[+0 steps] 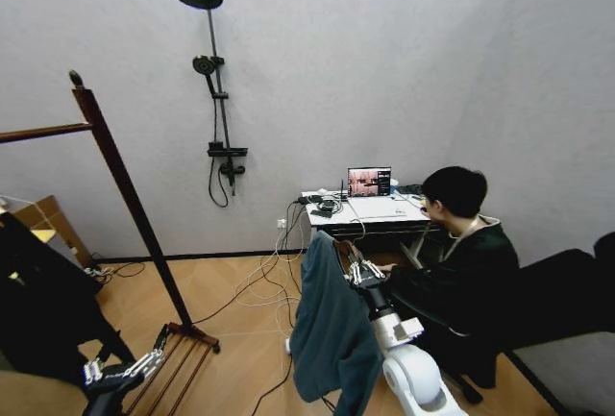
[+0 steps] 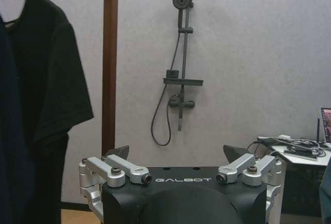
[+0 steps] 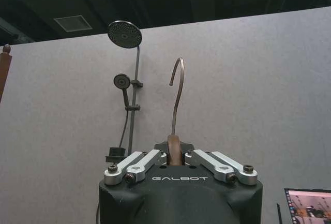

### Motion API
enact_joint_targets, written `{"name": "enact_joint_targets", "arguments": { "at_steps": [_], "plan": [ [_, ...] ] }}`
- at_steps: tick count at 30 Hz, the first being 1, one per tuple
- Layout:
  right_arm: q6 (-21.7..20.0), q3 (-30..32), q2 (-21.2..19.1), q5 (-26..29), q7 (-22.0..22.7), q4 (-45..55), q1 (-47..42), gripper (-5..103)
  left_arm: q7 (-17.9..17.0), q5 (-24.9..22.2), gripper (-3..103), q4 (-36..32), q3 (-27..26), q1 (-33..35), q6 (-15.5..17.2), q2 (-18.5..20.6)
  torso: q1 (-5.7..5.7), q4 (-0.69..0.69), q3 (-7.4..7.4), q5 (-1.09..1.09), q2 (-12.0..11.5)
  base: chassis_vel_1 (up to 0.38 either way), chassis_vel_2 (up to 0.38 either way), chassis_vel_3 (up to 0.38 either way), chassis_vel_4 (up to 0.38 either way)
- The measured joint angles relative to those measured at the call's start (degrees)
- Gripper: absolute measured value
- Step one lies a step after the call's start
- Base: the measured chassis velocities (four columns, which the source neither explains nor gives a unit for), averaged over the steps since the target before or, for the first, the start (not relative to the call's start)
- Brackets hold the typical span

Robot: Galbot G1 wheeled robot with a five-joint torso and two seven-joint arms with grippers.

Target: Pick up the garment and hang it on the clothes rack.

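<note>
the right gripper (image 1: 357, 272) is clamped on the hanger neck, the garment (image 1: 332, 334) dangling at five o'clock, well apart from the clothes rack (image 1: 125, 195) at nine. the left gripper (image 1: 120, 370) idles low, jaws apart. i judge a swinging hook (image 3: 177, 92) could miss the bar

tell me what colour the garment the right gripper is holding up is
Dark teal blue-grey, plain with no pattern; the garment shows best in the head view.

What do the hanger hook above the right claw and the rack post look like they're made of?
Hanger hook: thin bent metal wire, dull bronze sheen, rising from a brown, probably wooden neck gripped by the right claw. Clothes rack post: dark reddish-brown wood, smooth finish, turned finial on top.
</note>
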Motion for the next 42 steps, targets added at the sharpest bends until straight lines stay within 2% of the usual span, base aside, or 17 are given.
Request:
{"name": "enact_joint_targets", "arguments": {
  "at_steps": [25,38,42],
  "plan": [
    [-1.8,0.9,-1.9,2.0,1.2,0.8,2.3,10,0.0,0.0,100,0.0,0.0,0.0,0.0,0.0,0.01,0.00,0.00,0.00,0.0,0.110,0.108,0.112,0.104],
    [-2.4,1.6,-2.8,4.0,-0.3,0.7,4.7,10,0.0,0.0,100,0.0,0.0,0.0,0.0,0.0,0.01,0.01,0.00,0.01,0.0,0.132,0.127,0.132,0.122],
    [-3.9,2.3,-3.5,4.2,-0.2,0.7,5.6,10,0.0,0.0,100,0.0,0.0,0.0,0.0,0.0,0.01,0.00,0.00,0.00,0.0,0.143,0.130,0.106,0.131]
  ]
}}
